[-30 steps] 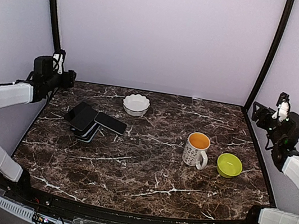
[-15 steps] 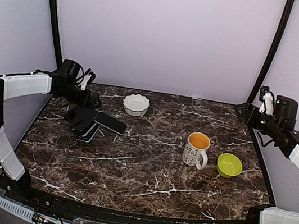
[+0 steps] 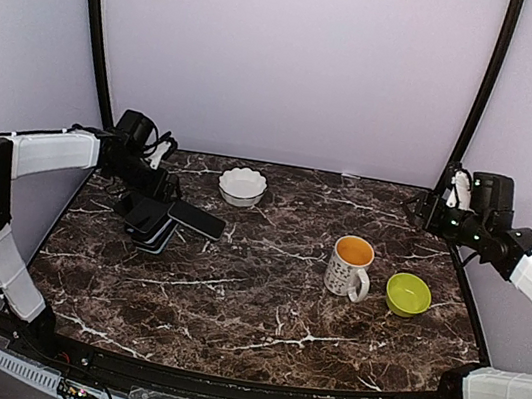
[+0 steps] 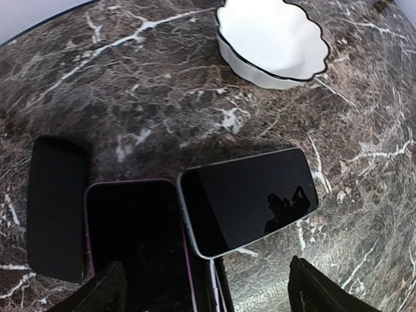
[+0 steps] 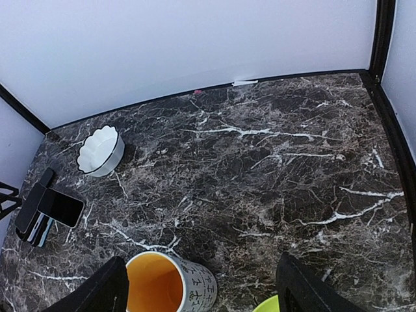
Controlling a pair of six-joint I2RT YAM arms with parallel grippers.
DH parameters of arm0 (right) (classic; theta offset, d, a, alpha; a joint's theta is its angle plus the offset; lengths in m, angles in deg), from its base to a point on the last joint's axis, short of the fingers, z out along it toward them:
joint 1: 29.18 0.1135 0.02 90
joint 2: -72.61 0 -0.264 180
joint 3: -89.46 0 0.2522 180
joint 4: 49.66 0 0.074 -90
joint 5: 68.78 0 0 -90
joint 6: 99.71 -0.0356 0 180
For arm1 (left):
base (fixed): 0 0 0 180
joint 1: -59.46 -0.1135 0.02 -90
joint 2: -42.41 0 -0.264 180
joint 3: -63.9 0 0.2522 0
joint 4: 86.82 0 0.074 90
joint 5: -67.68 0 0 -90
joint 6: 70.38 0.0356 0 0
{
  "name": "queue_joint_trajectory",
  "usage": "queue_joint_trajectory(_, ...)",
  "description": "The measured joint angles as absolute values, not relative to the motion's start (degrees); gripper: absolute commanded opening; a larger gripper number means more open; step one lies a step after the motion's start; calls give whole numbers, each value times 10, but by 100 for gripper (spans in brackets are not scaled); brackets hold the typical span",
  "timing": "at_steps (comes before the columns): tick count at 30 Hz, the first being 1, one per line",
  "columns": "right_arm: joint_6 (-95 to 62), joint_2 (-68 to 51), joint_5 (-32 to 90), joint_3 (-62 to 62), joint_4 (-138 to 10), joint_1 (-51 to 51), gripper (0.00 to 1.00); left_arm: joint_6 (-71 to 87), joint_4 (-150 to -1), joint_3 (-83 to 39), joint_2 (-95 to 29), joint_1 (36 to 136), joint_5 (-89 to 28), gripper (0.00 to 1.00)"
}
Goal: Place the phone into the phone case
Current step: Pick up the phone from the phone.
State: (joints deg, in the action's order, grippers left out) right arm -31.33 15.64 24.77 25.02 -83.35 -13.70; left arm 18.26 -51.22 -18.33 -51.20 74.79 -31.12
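Left gripper (image 4: 207, 279) hovers with fingers spread wide and holding nothing over a stack of handsets at the far-left corner of the dark marble worktop (image 3: 260, 300). The silver-edged black glass phone (image 4: 247, 198) lies tilted and face-up, outside the purple-rimmed black phone case (image 4: 133, 240), one end resting against the case's edge. A matte black oblong (image 4: 57, 208) lies just beside the case, and a white scalloped bowl (image 4: 273, 42) stands near the phone. Across the worktop, the right gripper (image 5: 201, 266) hangs wide and empty above a white mug with an orange interior (image 3: 350, 264) and a lime-green bowl (image 3: 408, 294).
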Motion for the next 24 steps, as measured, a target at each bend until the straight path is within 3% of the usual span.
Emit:
queue_joint_trajectory(5,-313,127,248,250,-833,-114,79,217,-500,-214,-544,778,-334,87)
queue_joint_trajectory(9,-299,113,246,249,-834,-81,79,335,-528,-202,-544,820,-306,89)
queue_joint_trajectory(14,-271,95,246,238,-840,-50,80,572,-668,-31,-495,910,-229,91)
queue_joint_trajectory(18,-249,92,248,236,-841,-35,80,739,-761,88,-459,914,-207,92)
queue_joint_trajectory(24,-234,93,255,236,-840,-31,80,899,-894,111,-489,916,-155,92)
